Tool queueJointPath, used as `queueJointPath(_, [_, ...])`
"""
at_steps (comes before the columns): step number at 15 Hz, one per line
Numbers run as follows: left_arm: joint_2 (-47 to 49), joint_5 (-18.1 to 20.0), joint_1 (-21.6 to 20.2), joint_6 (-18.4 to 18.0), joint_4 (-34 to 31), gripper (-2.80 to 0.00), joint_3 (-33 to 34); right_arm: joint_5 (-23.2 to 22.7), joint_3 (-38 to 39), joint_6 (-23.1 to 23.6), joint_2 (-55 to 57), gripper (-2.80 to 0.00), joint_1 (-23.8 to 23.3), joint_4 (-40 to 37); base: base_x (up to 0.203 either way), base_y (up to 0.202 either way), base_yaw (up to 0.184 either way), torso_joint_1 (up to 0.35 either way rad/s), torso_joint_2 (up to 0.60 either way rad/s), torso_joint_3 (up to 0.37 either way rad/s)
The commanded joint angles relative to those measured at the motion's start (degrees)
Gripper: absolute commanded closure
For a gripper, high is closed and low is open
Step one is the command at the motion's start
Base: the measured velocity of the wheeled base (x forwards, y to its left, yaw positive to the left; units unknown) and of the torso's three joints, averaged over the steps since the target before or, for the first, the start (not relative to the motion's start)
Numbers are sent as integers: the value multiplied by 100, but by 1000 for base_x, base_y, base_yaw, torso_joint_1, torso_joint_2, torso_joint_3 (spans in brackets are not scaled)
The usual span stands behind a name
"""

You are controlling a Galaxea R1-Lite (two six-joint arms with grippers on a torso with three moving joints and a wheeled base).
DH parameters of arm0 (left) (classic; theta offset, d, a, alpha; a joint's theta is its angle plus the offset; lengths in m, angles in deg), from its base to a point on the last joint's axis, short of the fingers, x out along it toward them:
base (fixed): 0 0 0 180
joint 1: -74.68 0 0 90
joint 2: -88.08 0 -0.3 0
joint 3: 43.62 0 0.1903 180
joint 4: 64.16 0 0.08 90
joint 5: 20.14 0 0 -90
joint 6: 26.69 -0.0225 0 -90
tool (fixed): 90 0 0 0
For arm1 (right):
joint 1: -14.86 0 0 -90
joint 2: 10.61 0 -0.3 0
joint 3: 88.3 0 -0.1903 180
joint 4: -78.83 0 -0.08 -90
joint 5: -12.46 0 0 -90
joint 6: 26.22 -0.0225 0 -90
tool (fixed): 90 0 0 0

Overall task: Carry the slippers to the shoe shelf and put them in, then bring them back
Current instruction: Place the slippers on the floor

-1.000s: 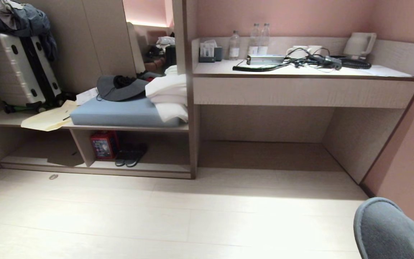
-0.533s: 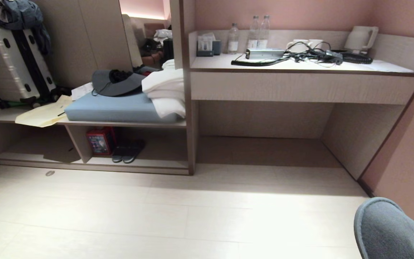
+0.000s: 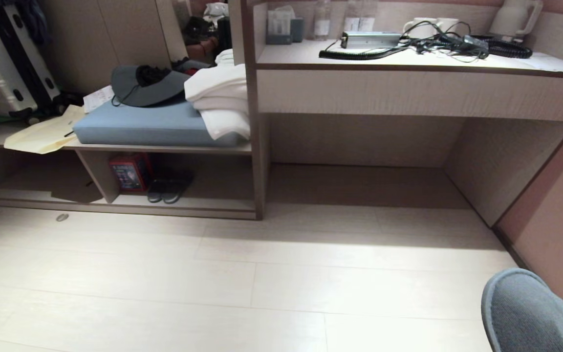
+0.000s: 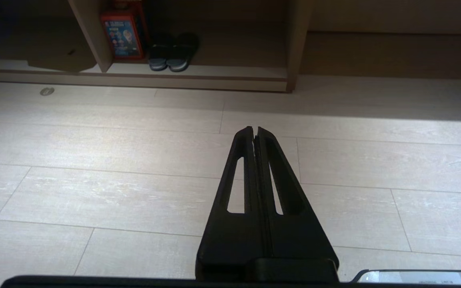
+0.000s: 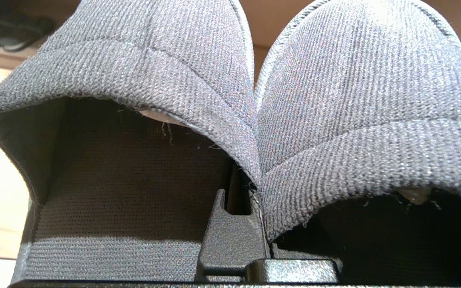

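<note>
The right gripper is clamped tight on the slippers, its jaws pinching the two inner edges where the grey-blue pair meets side by side, toes pointing away from the wrist. In the head view the rounded toes of the slippers show at the lower right, raised above the pale floor and well apart from the shoe shelf.

The left gripper hangs over the bare floor with its black jaws pressed together, holding nothing.

The shoe shelf is the low cubby at the bottom of the beige wood unit, left of the upright panel. A dark pair of sandals sits near its front edge, just beside a red box that stands against the divider. On the board above lie a blue cushion, a grey hat and folded white towels at the right end, a yellow envelope hanging over the front edge, and a silver suitcase at the left end.

To the right, the desk carries a tangle of black cables, a white kettle near its far right corner, and bottles along the back edge.
</note>
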Motion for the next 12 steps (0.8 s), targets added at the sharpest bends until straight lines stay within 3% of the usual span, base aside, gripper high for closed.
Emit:
queueJointPath(1, [0, -4, 5, 5, 1, 0, 0, 7, 1, 1, 7, 0, 0, -4, 0, 0, 0, 3, -1, -189])
queueJointPath(12, [0, -4, 4, 5, 1, 0, 9, 10, 10, -29, 7, 0, 0, -4, 0, 0, 0, 3, 1, -202])
